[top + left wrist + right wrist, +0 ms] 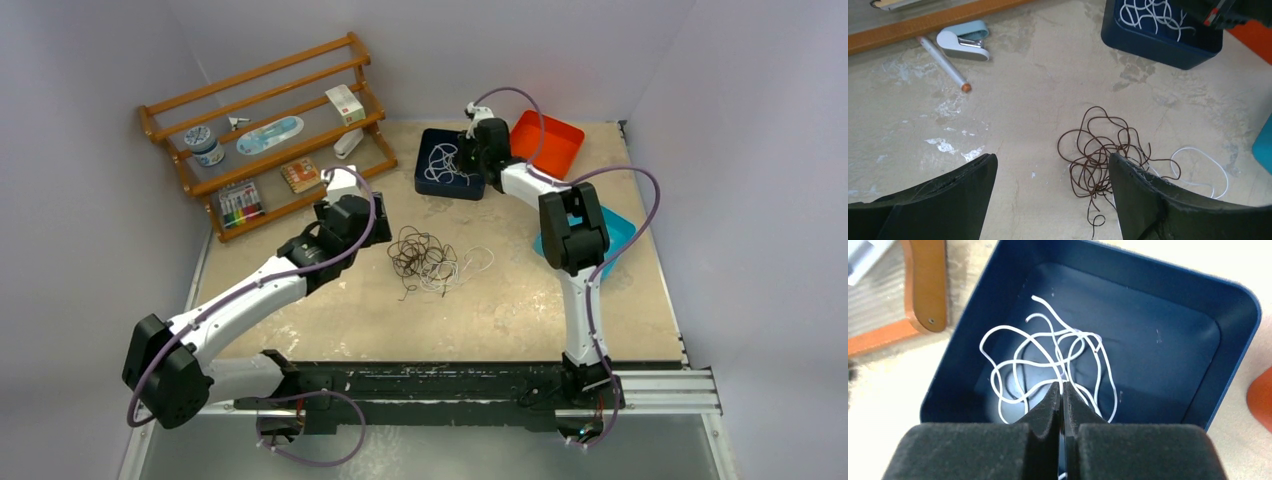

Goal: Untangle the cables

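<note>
A dark brown cable knot [420,255] lies mid-table with a thin white cable [475,262] looping out on its right. In the left wrist view the brown knot [1098,155] sits just inside my right finger and the white loop [1208,170] lies beyond it. My left gripper [372,215] [1053,157] is open and empty, just left of the knot. Another white cable [1048,355] lies coiled in the navy bin [1233,340] [425,185]. My right gripper [480,148] [1062,385] hangs over that bin, jaws closed with the white cable running between the tips.
A wooden rack [270,130] with small items stands at the back left. A stapler [963,40] and a pen [943,62] lie in front of it. An orange bin [548,140] is just right of the navy one, and a teal bin [615,230] is on the right.
</note>
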{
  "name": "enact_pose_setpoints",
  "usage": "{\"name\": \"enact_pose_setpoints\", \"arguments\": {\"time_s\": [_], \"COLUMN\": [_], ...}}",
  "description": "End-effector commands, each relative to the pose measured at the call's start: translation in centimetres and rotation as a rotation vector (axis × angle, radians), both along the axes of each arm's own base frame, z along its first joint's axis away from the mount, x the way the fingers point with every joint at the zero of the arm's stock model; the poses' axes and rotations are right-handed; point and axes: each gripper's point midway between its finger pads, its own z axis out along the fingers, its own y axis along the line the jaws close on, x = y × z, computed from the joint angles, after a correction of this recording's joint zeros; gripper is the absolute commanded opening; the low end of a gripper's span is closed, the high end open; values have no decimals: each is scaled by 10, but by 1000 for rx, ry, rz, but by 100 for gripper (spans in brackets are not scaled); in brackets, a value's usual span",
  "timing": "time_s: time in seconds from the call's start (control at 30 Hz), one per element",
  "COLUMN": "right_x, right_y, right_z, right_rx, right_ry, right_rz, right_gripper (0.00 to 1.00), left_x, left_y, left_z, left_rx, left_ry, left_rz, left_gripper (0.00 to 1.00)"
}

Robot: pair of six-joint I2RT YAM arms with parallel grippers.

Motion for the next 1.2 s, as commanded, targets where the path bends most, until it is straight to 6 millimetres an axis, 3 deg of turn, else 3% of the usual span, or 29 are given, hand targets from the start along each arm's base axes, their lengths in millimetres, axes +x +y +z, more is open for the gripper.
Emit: {"name": "enact_pose_setpoints", "arguments": {"time_s": [0.0,0.13,0.2,0.27,0.5,0.67,0.9,1.17], "right_x": [5,4,4,3,-2,-9,-19,-14], "right_y": [-5,-9,-11,-15,-25,-31,-36,-18], "right_z": [12,8,11,23,87,111,124,101], "right_rx": [-15,-39,-45,-43,-44,-47,-65,-62], "right_ry": [4,26,21,-13,-143,-183,-200,-148], "right_rz": [-32,-42,-50,-65,-89,-97,-87,29], "right_gripper": [3,12,26,34,44,49,51,48], "left_x": [7,6,6,5,5,7,8,9], "left_y": [11,9,7,6,6,5,1,-4], "left_z": [24,12,10,8,8,7,1,-7], "left_rx": [21,50,44,38,41,46,54,59], "left_ry": [-81,-38,-27,-23,-27,-25,-9,11], "left_rz": [37,23,16,14,12,6,-10,-27], "left_gripper": [82,82,82,82,82,82,82,82]}}
